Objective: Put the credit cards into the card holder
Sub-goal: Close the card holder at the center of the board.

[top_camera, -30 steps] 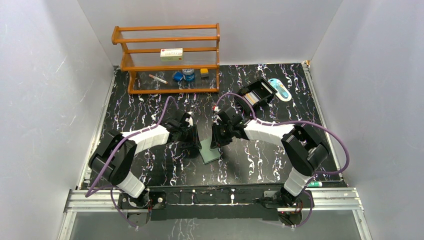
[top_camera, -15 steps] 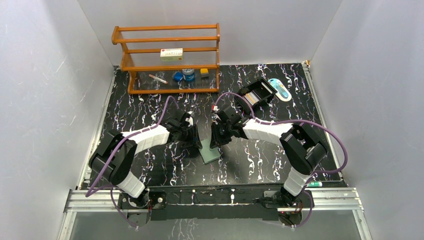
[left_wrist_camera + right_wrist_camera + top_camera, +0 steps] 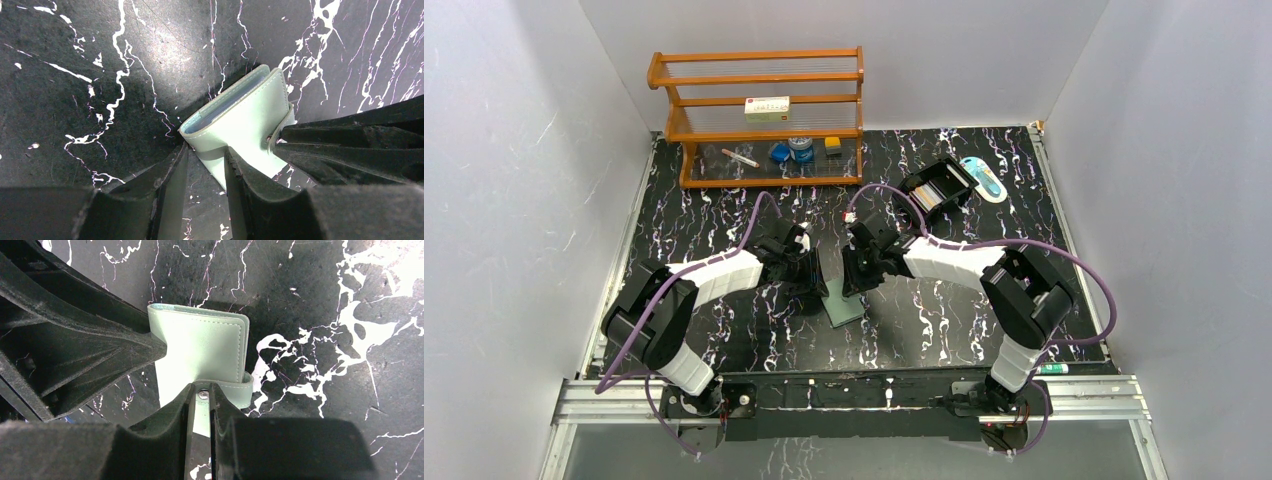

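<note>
The teal-green card holder lies folded shut on the black marbled table between both arms. In the left wrist view the card holder shows paler pocket edges at its open side. My left gripper is narrowly open; one finger rests on the cover and the other sits beside its corner. My right gripper is shut on the snap-button tab at the card holder's edge. Light and orange card edges show in the black box at the back, too small to tell apart.
A wooden shelf rack stands at the back left and holds a small carton, a pen and small items. A blue-and-white object lies beside the black box. A green pen lies at the near right edge.
My right wrist has shifted slightly left and closer over the card holder. The left arm and the card holder have not visibly moved.
</note>
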Robot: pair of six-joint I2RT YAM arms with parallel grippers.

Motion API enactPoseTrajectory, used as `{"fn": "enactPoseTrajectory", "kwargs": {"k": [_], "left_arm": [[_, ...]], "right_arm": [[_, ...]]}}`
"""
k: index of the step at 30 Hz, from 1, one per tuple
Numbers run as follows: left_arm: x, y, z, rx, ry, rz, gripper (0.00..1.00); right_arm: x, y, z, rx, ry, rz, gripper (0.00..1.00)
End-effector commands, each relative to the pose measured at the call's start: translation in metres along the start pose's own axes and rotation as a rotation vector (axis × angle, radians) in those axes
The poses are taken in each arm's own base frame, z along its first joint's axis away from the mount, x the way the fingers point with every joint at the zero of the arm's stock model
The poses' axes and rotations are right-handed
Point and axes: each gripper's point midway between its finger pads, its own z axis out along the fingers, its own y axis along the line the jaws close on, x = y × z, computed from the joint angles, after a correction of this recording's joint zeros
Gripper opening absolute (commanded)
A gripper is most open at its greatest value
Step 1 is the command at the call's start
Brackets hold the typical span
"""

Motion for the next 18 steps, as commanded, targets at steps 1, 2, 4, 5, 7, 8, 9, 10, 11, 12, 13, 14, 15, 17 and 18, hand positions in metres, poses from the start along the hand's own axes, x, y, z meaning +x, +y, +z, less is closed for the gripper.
{"fn": "enactPoseTrajectory", "kwargs": {"k": [1,2,4,5,7,8,9,10,11,12,13,14,15,17,18], "left_arm": [[-0.002,-0.006,-0.002,0.024,0.003,0.0,0.31],[-0.001,-0.005,-0.001,0.023,0.005,-0.002,0.32],[-0.001,-0.005,-0.001,0.023,0.004,-0.001,0.31],[-0.002,-0.006,-0.001,0.024,0.003,-0.002,0.31],[-0.002,-0.006,-0.002,0.023,0.003,-0.003,0.31],[-0.002,-0.006,-0.002,0.023,0.002,0.0,0.32],[-0.002,-0.005,-0.002,0.021,0.002,-0.002,0.32],[-0.002,-0.005,-0.002,0.02,0.003,-0.002,0.32],[-0.001,-0.005,-0.003,0.02,0.004,-0.002,0.32],[-0.002,-0.006,-0.003,0.023,0.002,-0.002,0.32],[-0.002,-0.006,-0.004,0.023,0.0,-0.003,0.32],[-0.002,-0.007,-0.004,0.025,-0.003,-0.006,0.31],[-0.003,-0.007,-0.004,0.026,-0.005,-0.005,0.31],[-0.004,-0.007,-0.005,0.026,-0.006,-0.006,0.32],[-0.004,-0.008,-0.005,0.027,-0.007,-0.005,0.31]], "right_arm": [[-0.013,0.008,-0.003,0.032,-0.032,-0.04,0.23],[-0.013,0.009,-0.004,0.036,-0.033,-0.044,0.23],[-0.01,0.007,0.001,0.058,-0.019,-0.049,0.23],[-0.01,0.007,0.003,0.065,-0.014,-0.052,0.23],[-0.008,0.007,0.004,0.081,-0.009,-0.058,0.23],[-0.008,0.007,0.004,0.091,-0.008,-0.061,0.23],[-0.006,0.007,0.005,0.099,-0.005,-0.065,0.23],[-0.005,0.006,0.005,0.109,-0.002,-0.067,0.23],[-0.003,0.005,0.006,0.117,0.005,-0.069,0.23],[-0.001,0.004,0.006,0.126,0.009,-0.07,0.22],[0.0,0.003,0.006,0.137,0.013,-0.073,0.22],[0.0,0.003,0.006,0.147,0.013,-0.078,0.22],[-0.001,0.003,0.006,0.154,0.01,-0.081,0.22],[-0.005,0.007,0.003,0.146,0.001,-0.084,0.22],[-0.007,0.01,0.0,0.14,-0.005,-0.085,0.22]]}}
